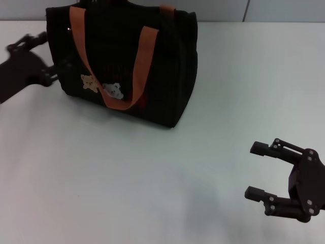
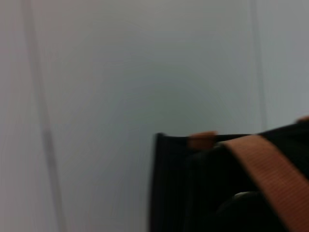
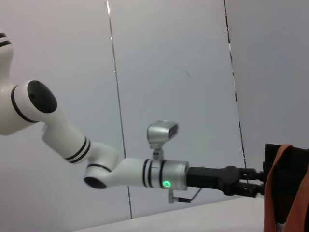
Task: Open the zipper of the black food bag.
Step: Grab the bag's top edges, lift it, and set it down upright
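Observation:
The black food bag stands upright at the far centre-left of the white table, its orange-brown strap hanging over the front above two bear patches. I cannot make out the zipper on the bag's dark top rim. My left gripper is at the bag's left end, open, with its fingers right beside the side panel. The right wrist view shows this left gripper reaching the bag. The left wrist view shows the bag's top corner and a strap up close. My right gripper hangs open at the near right, far from the bag.
The white table spreads out in front of the bag and to its right. A grey panelled wall stands behind the table. The left arm's white links stretch in from the side.

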Controlling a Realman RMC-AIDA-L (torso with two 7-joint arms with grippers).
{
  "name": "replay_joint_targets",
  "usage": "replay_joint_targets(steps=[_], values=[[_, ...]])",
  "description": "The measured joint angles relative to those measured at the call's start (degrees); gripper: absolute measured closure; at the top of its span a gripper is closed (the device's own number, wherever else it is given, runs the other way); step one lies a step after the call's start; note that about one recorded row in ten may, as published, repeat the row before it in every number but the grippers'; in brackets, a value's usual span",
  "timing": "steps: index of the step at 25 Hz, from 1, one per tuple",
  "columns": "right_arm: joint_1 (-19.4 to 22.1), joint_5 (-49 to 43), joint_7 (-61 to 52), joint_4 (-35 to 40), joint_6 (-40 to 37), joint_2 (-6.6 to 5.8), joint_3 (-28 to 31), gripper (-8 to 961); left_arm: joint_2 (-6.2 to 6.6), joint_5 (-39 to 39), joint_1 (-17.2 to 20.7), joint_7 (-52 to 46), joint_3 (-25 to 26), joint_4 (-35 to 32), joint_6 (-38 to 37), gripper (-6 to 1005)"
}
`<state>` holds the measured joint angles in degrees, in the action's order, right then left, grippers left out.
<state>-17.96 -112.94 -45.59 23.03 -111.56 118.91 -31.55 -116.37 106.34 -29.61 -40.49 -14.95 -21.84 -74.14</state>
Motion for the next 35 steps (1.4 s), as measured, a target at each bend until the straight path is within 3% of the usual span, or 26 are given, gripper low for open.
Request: replay_joint_targets(steps=[1,6,15,20,24,26,30,35], values=[[0.0,0.0,0.0,0.0,0.0,0.0,0.0,141,0.02,-0.1,-1.1,-0.1,-2.2,0.0,0.6,226],[0.1,0.0,0.0,0.0,0.0,0.0,0.0,141,-0.65,-0.2,-3.8,-0.1,-3.0,0.0,3.7,229],[0.0,0.0,-0.1,0.0,0.0,0.0,0.0,140,-1.55,-0.8,-4.8,0.5,-2.7,-0.1,7.0,235],[0.0,0.0,-0.1,0.0,0.0,0.0,0.0,140,-2.13,-2.7,-4.0,3.6,-3.0,0.2,6.5,436],[0.3,0.0,0.0,0.0,0.0,0.04,0.2,141,-2.24,-2.9,-4.0,6.8,-3.0,1.7,6.1,541],[0.4,0.4,0.3,-0.5,-0.1,0.1,0.6,141,-2.38,-4.3,-3.8,15.9,-2.7,4.9,2.8,593],[0.5,1.8,1.0,-2.6,-0.3,0.21,2.0,141,-2.45,-6.6,-2.7,25.0,-2.8,7.0,-4.0,709],[0.5,7.7,1.9,-7.5,0.0,0.33,6.4,141,-2.45,-7.2,-1.5,31.2,-3.3,7.7,-14.4,867]])
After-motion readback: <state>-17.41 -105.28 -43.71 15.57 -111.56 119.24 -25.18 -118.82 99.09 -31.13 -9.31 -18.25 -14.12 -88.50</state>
